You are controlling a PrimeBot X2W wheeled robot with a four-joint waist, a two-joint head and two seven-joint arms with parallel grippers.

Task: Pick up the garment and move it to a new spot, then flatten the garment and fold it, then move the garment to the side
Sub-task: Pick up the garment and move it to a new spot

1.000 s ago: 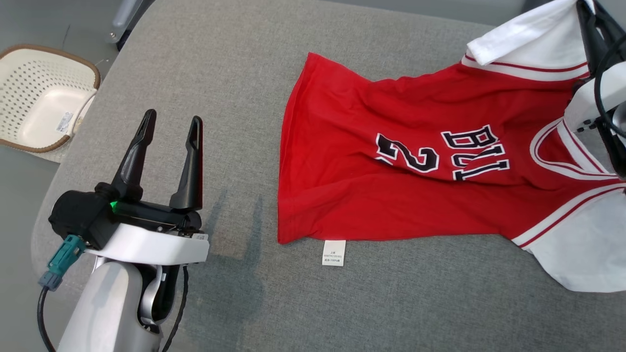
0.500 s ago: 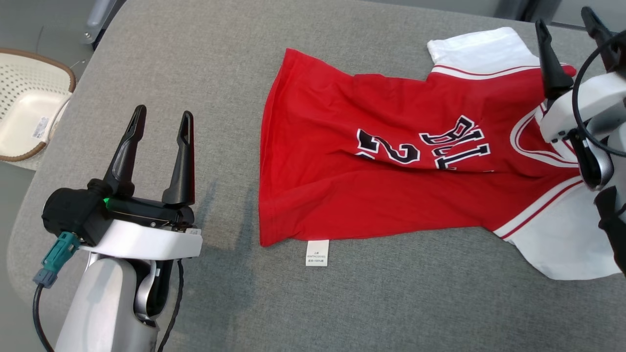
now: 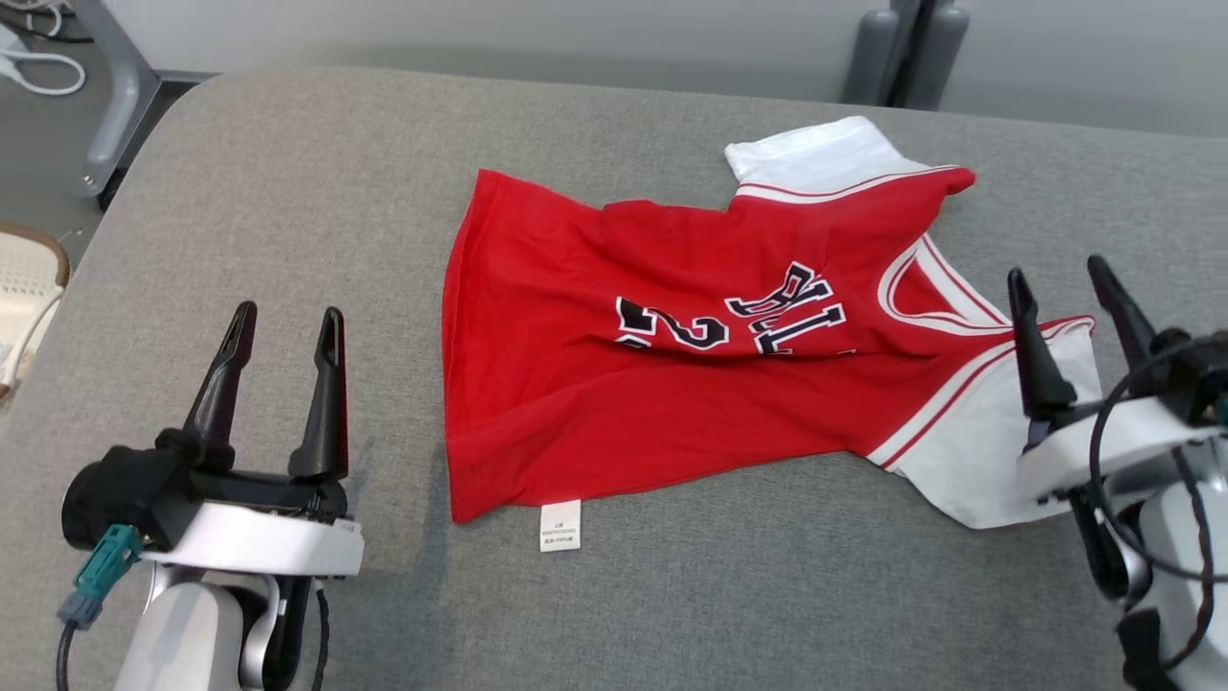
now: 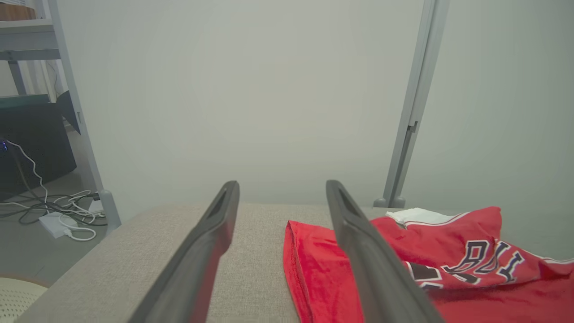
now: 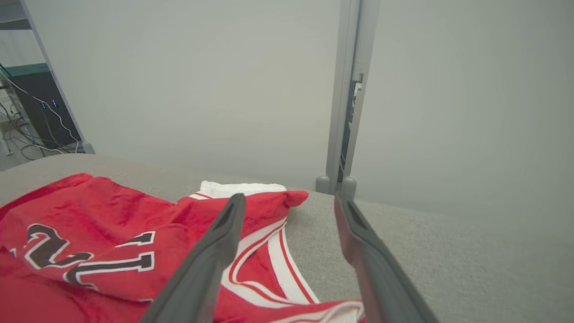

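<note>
The right gripper (image 3: 1055, 272) has let go of the jersey's (image 3: 672, 384) shoulder and pulled back to the near right, and the collar end it was lifting is down flat. The jersey lies spread across the middle of the grey worktop (image 3: 288, 192), red with white sleeves. The black-and-white lettering shows "BUL", cut short by a fold, beside a "2". A small white care label (image 3: 560, 525) pokes out at the near hem, print too small to read. The right fingers (image 3: 1036, 365) are spread wide, empty, above the near sleeve; contact unclear. The left gripper (image 3: 289, 312) hangs over bare worktop, clear of the hem, fingers spread and holding nothing
</note>
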